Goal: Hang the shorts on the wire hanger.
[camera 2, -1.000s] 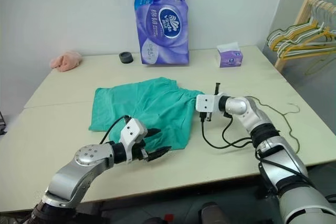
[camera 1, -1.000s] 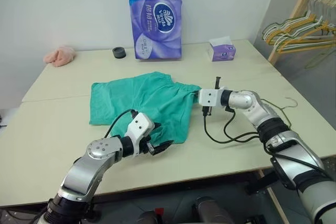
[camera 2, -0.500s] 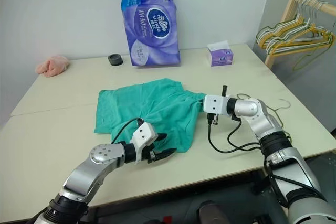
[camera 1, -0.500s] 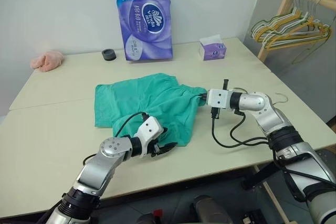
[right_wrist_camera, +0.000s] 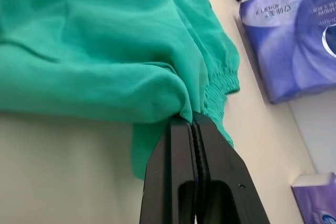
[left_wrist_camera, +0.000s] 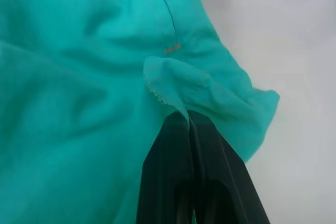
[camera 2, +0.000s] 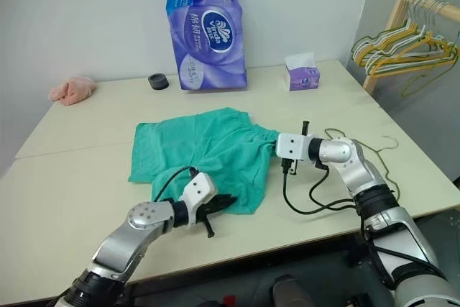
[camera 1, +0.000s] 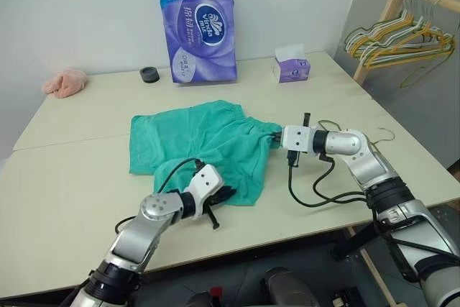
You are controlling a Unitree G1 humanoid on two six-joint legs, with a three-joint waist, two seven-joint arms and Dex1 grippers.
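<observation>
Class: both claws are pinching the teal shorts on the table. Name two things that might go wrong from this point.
1. The left claw pinches only a thin fold at the edge of the shorts, so the cloth may slip free when lifted.
2. The wire hanger lies behind the right claw and its dangling cable, which might snag it.

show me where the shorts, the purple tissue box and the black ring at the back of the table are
shorts (camera 1: 208, 138), left eye view, on the flat middle of the cloth.
purple tissue box (camera 1: 293, 69), left eye view, on its front face.
black ring (camera 2: 158, 81), right eye view, on its outer wall.
</observation>
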